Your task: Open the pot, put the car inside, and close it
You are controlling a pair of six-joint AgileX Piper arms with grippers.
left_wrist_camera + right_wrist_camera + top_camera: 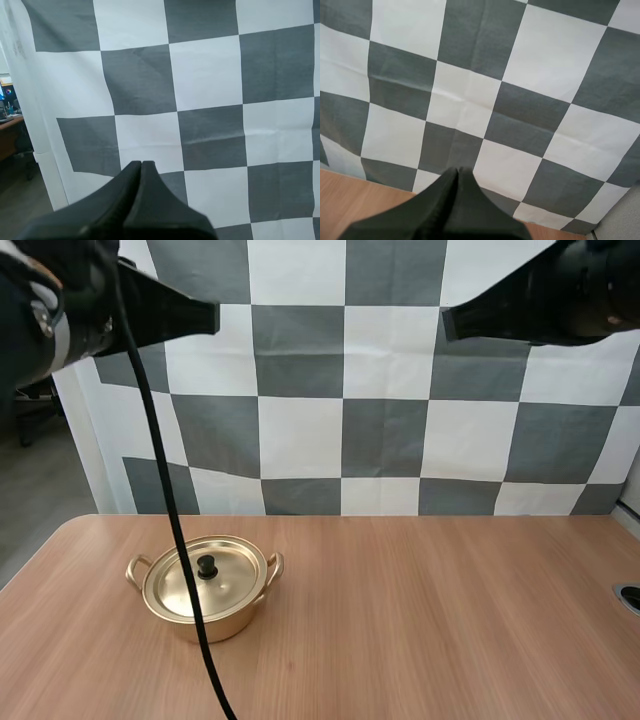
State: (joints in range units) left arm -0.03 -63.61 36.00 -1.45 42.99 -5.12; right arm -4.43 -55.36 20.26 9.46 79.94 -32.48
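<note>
— Gold pot [207, 590]: location?
— Table [450, 620], left side. Lid [205, 578] seated, knob up, so a grasp from above suits.
— Left gripper [210, 317], right gripper [448, 323]?
— Both high above the table, fingers pressed together, holding nothing. Both moving, well clear of the table, ahead of the opening step.

High view from behind and above, down onto the counter [450, 620], wrist views forward past left claw [141, 165], right claw [457, 171], right one sharing counter edge.
</note>
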